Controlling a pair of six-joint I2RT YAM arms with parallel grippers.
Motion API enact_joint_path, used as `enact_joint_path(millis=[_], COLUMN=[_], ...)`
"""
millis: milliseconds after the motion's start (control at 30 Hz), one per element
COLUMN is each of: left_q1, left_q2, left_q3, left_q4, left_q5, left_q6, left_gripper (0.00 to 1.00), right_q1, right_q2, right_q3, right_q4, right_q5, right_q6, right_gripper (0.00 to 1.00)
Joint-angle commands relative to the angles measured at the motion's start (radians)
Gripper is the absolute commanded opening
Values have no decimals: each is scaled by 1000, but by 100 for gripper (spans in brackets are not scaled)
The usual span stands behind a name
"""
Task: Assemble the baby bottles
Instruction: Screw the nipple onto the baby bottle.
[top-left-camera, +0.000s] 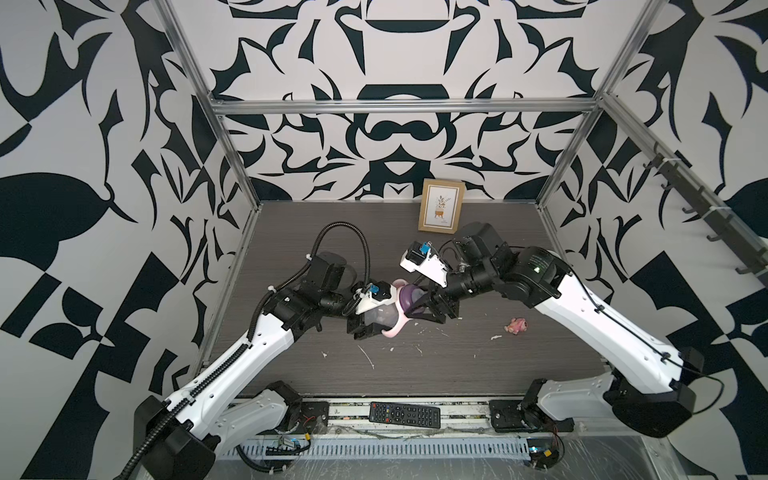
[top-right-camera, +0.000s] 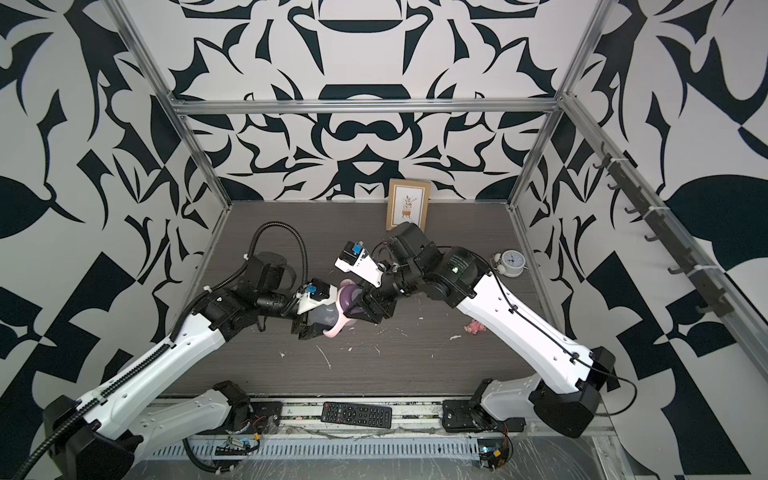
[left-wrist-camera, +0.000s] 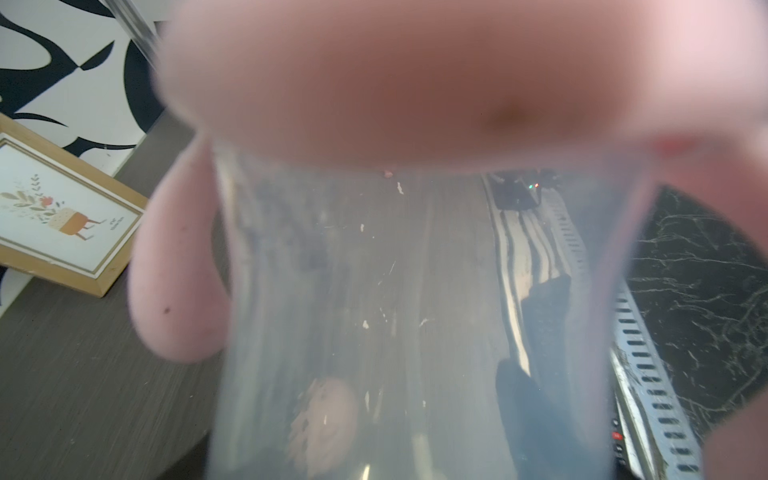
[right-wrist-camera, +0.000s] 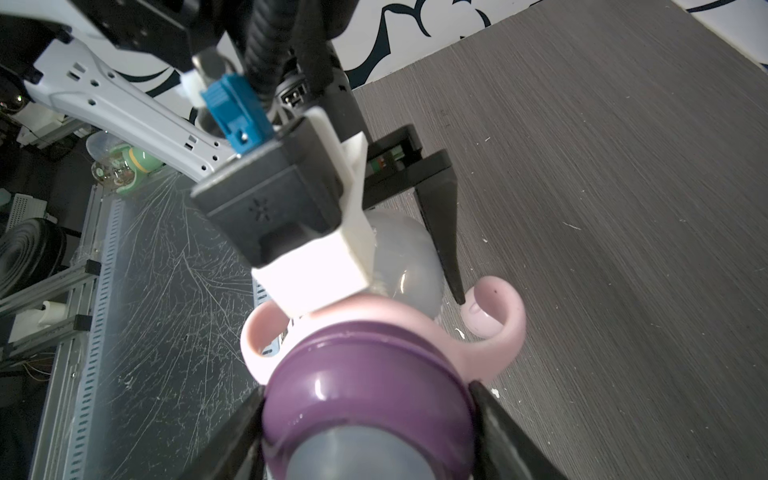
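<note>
Your left gripper (top-left-camera: 370, 326) jaws clamp the clear bottle (left-wrist-camera: 374, 291) over the middle of the grey wood table (top-left-camera: 457, 365). Your right gripper (right-wrist-camera: 365, 415) jaws squeeze its purple collar (right-wrist-camera: 365, 374). The words on the framed picture (top-left-camera: 441, 205) at the back edge are too small to read.

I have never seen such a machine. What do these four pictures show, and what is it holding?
This is a robot with two arms at a dark table. Each arm ends in a gripper, a two-finger clamp. Two pictures look down on the whole scene; two come from cameras on the wrists, very close. The left gripper holds a translucent bottle with a pink handle ring. The right gripper clasps the purple collar at the bottle's top end. On the table are a small pink toy, a picture frame against the back wall and a white alarm clock; a remote control lies on the front rail.
</note>
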Motion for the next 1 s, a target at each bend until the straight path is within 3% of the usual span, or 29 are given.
enact_joint_path(millis=[0, 233, 367, 500, 533, 567, 667, 767, 967], left_q1=[0, -1, -2, -3, -2, -2, -2, -2, -1], left_q2=[-57, -118, -145, -169, -171, -170, -164, -161, -146], left_q3=[-39, -131, -169, -197, -198, -193, -175, -163, -137], left_q4=[177, 375, 474, 522, 508, 485, 407, 348, 268], left_q5=[-138, -436, -542, -581, -570, -554, -470, -371, -207], left_q6=[-7, 24, 55, 79, 82, 81, 51, 13, -31], left_gripper=[0, 0, 0, 0, 0, 0, 0, 0, 0], right_q1=[-41, -157, -157, -157, -158, -158, -158, -158, -149], right_q2=[39, 79, 120, 140, 137, 131, 88, 24, 0], right_q3=[-31, -134, -113, -60, -41, -20, 21, 17, 26], right_q4=[137, 411, 427, 351, 322, 286, 196, 149, 17], right_q5=[-53, -237, -246, -212, -199, -187, -138, -98, -102], right_q6=[215, 579, 651, 609, 572, 522, 361, 234, 150], right_gripper=[2, 0, 0, 0, 13, 33, 74, 98, 99])
